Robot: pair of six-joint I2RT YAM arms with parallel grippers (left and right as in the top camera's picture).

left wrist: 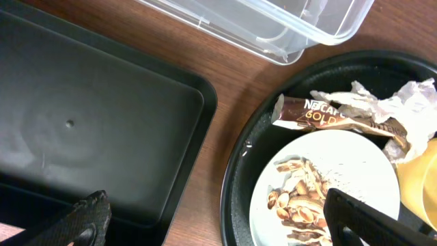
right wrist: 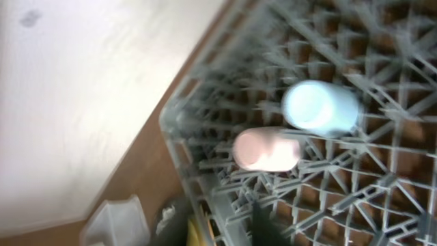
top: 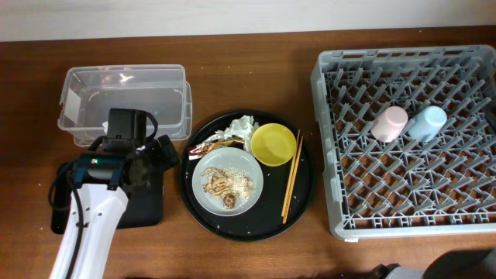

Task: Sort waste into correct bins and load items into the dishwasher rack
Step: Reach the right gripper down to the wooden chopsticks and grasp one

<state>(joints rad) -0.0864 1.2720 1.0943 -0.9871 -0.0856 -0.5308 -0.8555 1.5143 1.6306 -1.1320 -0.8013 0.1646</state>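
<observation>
Left gripper (left wrist: 215, 205) spread wide, empty, hovering near the Nescafé Gold wrapper (left wrist: 321, 116). I'd pinch its loose left end, clear of the plate (left wrist: 355, 157) rim.

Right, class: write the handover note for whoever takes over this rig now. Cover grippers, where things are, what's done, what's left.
Grippers: the left gripper is open and empty, well above the gap between the flat tray and the round tray. The right gripper is by the rack; its view is blurred but it is partly open and empty.
Done: pink cup and blue cup are in the rack.
Left: tissue, wrapper and scraps go to the bins. Plate, bowl and chopsticks go to the rack. All are on the round tray.
Clear box and flat tray hold nothing.
</observation>
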